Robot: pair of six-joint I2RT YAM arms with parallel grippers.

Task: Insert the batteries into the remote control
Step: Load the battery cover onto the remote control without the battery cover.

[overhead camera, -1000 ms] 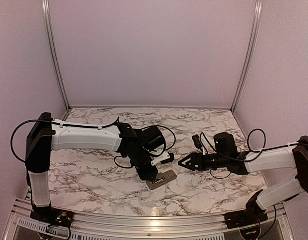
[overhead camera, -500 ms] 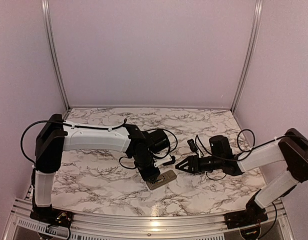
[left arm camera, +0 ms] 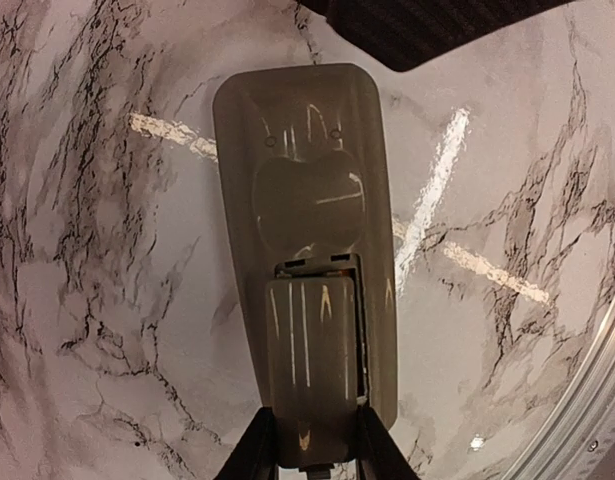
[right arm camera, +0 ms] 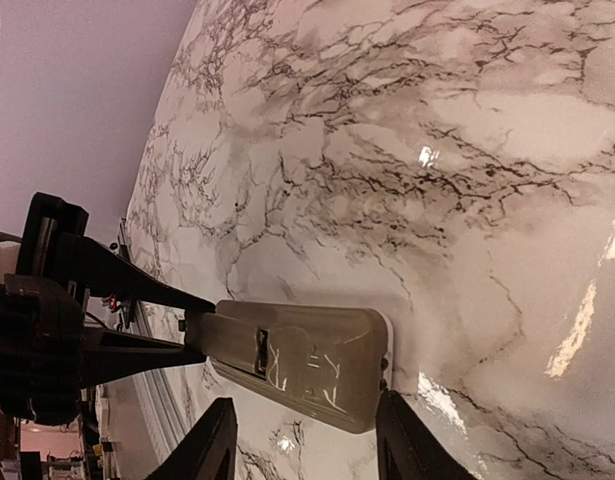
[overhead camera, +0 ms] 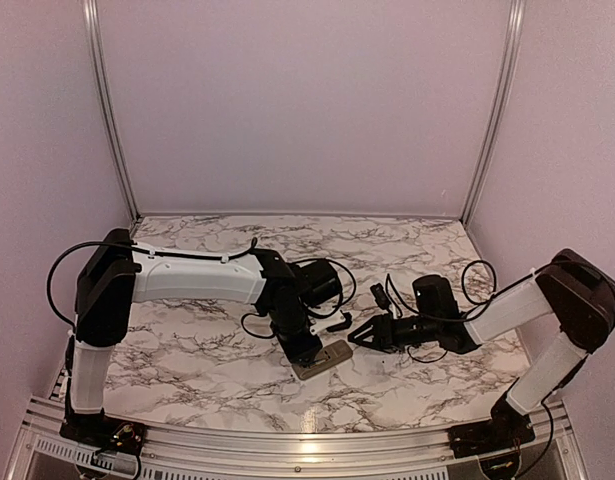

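Observation:
The remote control lies back-up on the marble, grey-beige. A flat grey cover piece sits over its recess at the near end. My left gripper is shut on that cover, one finger against each long edge. My right gripper comes in from the right, open. Its fingers straddle the remote's far end with gaps on both sides, the right finger close to the corner. The left gripper's dark fingers show at the remote's other end. No batteries are visible in any view.
An aluminium rail runs along the table's front edge, a short way in front of the remote. Lilac walls with metal corner posts close in the sides and back. Loose black cables hang near both wrists.
The right arm has moved left to the remote and its jaws have narrowed around the far end. The left arm has swung slightly while still holding the cover.

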